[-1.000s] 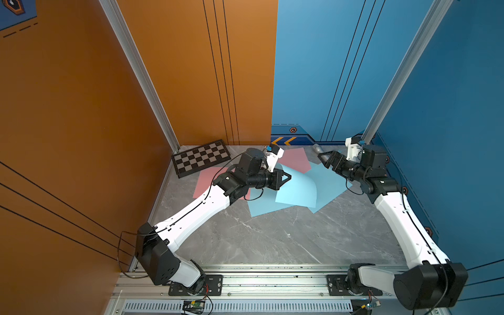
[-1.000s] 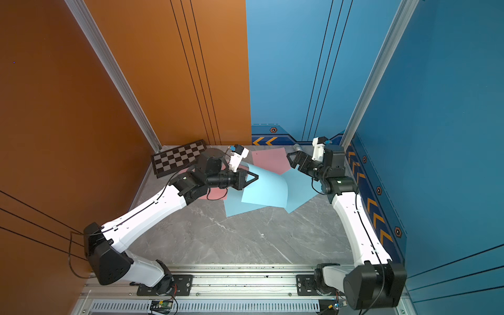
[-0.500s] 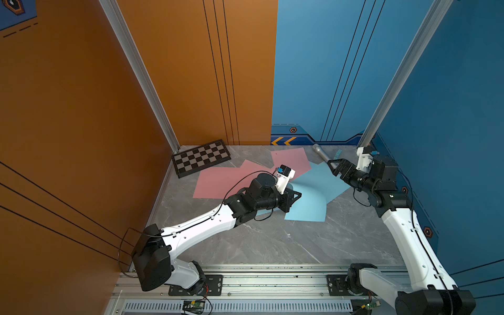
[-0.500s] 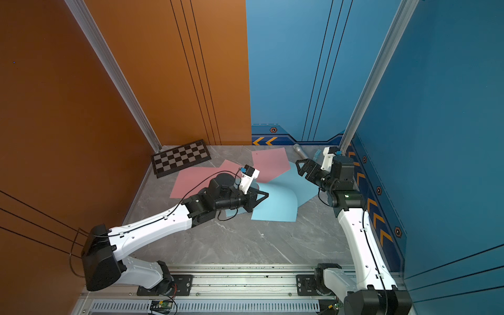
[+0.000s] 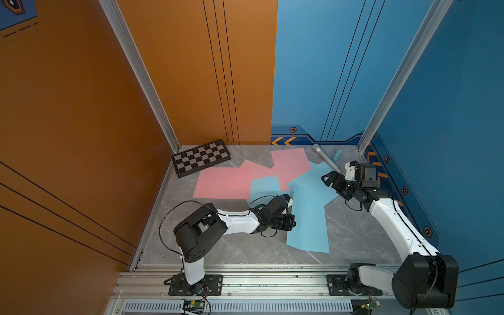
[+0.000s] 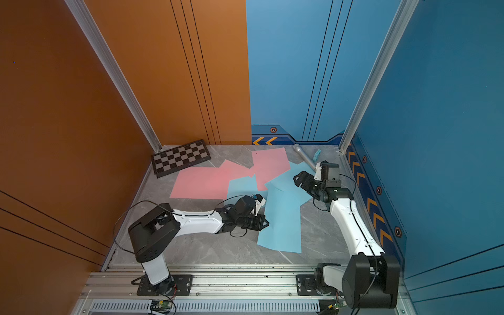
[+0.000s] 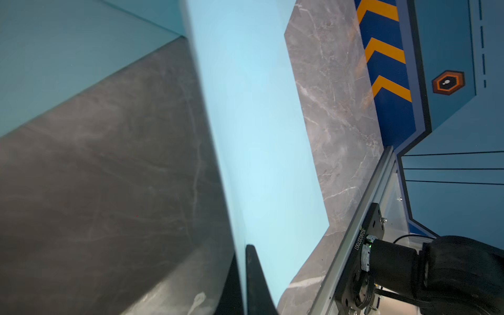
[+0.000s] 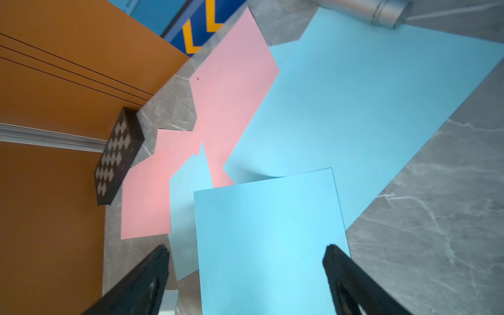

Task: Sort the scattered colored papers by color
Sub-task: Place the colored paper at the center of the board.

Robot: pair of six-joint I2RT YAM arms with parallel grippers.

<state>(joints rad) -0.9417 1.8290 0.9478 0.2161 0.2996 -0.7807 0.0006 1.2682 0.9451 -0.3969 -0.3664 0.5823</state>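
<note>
Paper like this is light, thin and floppy, so we judge it will sag, slide on the smooth table (image 5: 218, 245) and crease if pinched hard; an edge or corner that lifts clear is the place to take hold. Our left claw (image 5: 292, 223) is shut tight on the side edge of one light-blue sheet (image 5: 309, 226), the edge nearest our left arm; the sheet lies toward the table's middle-right, its far end overlapping the other blue sheets (image 5: 313, 181). In the left wrist view the fingers (image 7: 256, 281) clamp that edge, raised off the table. Our right claw (image 5: 327, 178) stands wide open, holding nothing, above those other blue sheets. The pink sheets (image 5: 223, 182) lie toward the checkered board (image 5: 201, 159), some overlapping with blue, so we judge the sorting unfinished
</note>
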